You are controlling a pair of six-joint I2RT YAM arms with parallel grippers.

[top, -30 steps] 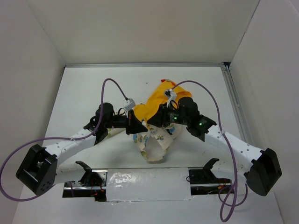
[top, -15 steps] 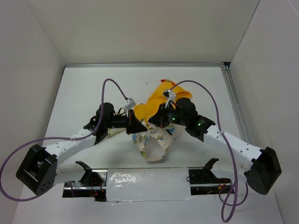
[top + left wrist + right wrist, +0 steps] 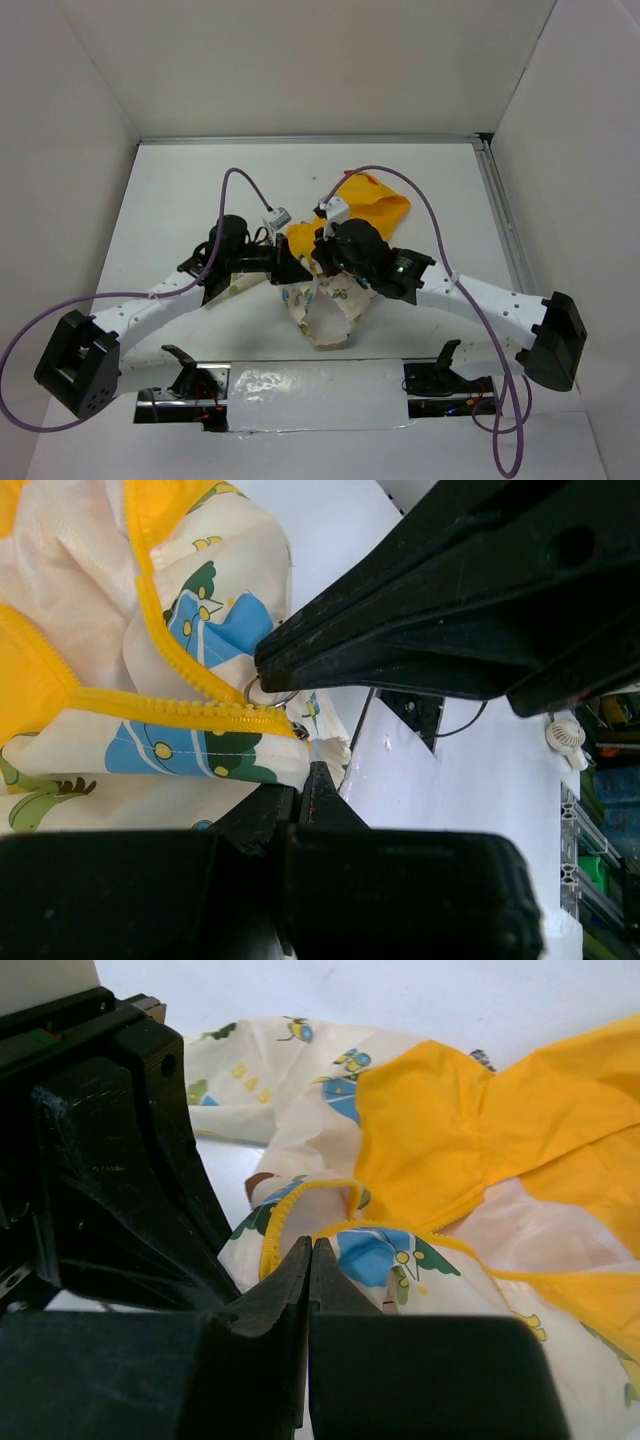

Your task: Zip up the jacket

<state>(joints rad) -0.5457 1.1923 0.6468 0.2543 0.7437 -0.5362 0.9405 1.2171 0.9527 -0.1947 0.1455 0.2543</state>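
The jacket (image 3: 322, 322) lies bunched at the middle of the table (image 3: 180, 190), between the two arms. Its orange hood (image 3: 375, 200) is spread toward the far side and its cream body is heaped toward the near edge. The cloth carries small cartoon prints in blue and green, and a yellow zip (image 3: 180, 708) runs along its edge. The left gripper (image 3: 311, 780) has its fingers pressed together, with the tips at the lower corner of the cream cloth just under the end of the zip, and it looks clamped on that corner. A small metal ring pull (image 3: 263, 695) hangs at the zip's end, and in the left wrist view the tip of the right gripper (image 3: 308, 1250) sits right against it. The right fingers are also closed on each other, meeting at the yellow zip edge, where they seem to pinch the jacket, though the grip point itself is hidden. The two grippers sit just beside each other over the jacket. A green light (image 3: 398, 266) glows on the right arm, and purple cables (image 3: 238, 178) loop over both arms.
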